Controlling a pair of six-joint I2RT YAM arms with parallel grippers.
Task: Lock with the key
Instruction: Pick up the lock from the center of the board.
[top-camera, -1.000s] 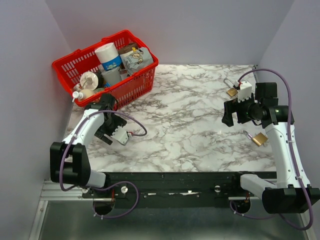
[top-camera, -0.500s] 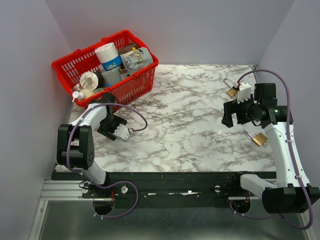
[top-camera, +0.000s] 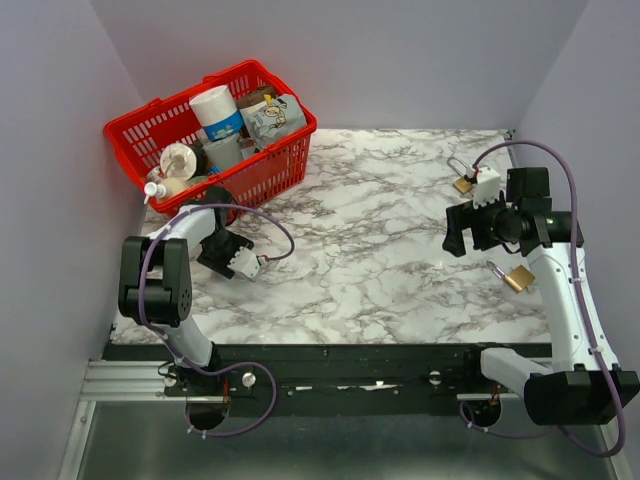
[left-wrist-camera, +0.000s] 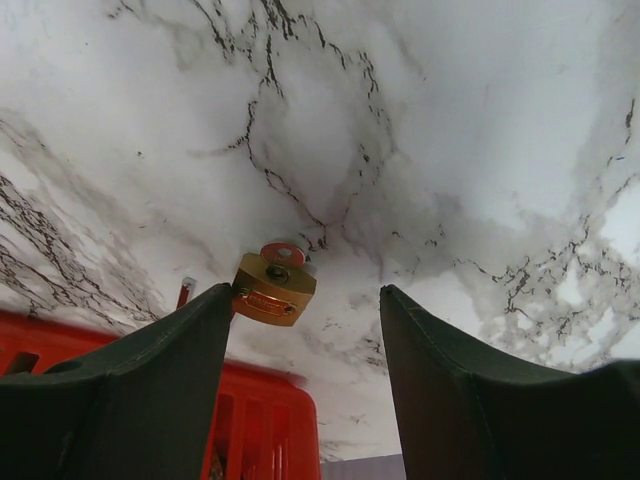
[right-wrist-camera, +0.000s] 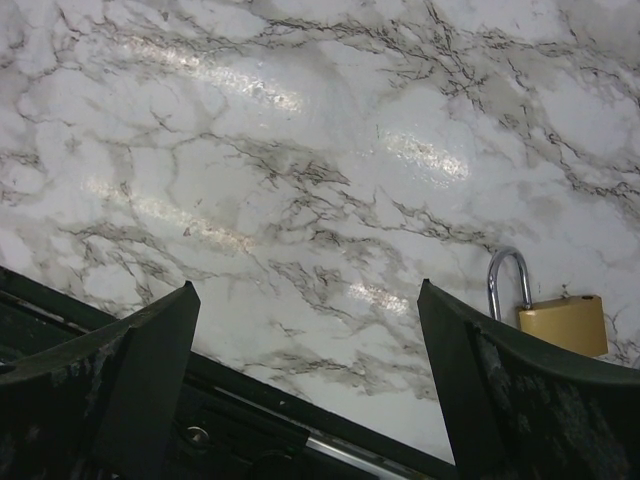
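One padlock (left-wrist-camera: 273, 289) lies just ahead of left gripper (left-wrist-camera: 304, 298).

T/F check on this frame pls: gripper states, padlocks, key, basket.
1. The left gripper and the right gripper are both open and hold nothing. True.
2. The red basket is empty. False: it is packed with containers.
3. On the right side of the table lie a far padlock and a near padlock, both apart from the right gripper. True.
4. The left padlock, ahead of the left gripper, shows no key. False: a red key head sits at one end of it.
5. The red basket stands at the table's far right corner. False: it is at the far left.
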